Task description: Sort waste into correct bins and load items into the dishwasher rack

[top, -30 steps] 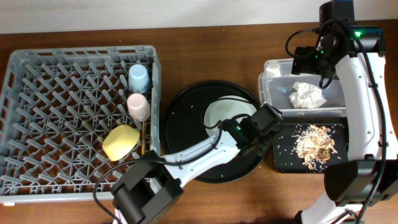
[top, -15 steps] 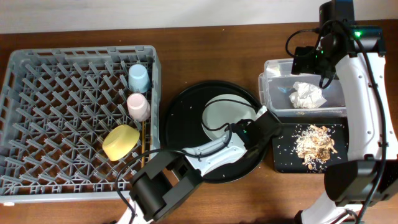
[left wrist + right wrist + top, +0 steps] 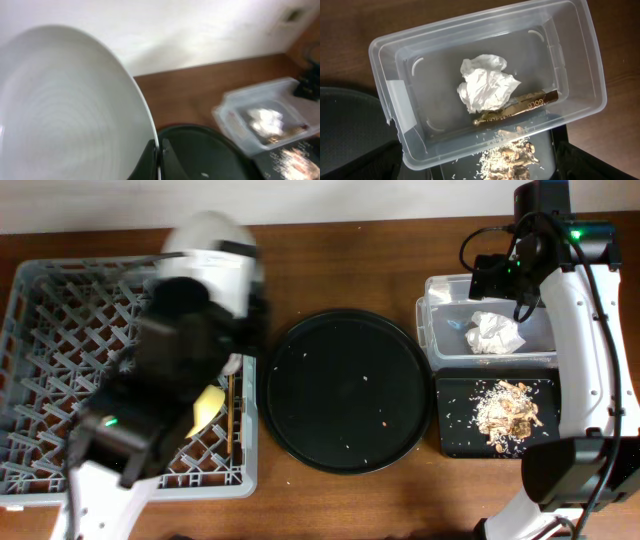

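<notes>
Tissue (image 3: 485, 89) and gold wrapper (image 3: 530, 103), one each, in clear tub (image 3: 572, 60); scraps (image 3: 508, 412) in black tray (image 3: 455, 442). Left gripper (image 3: 159, 156) clamps one plate (image 3: 65, 110); right gripper (image 3: 480, 169) spread.

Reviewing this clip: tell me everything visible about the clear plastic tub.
The clear tub is a see-through rectangular plastic box with rounded corners and a broad rim, upright and lidless on the table. Inside lie a crumpled white tissue and a brown strip printed GOLD. Its near edge meets the black tray.
</notes>
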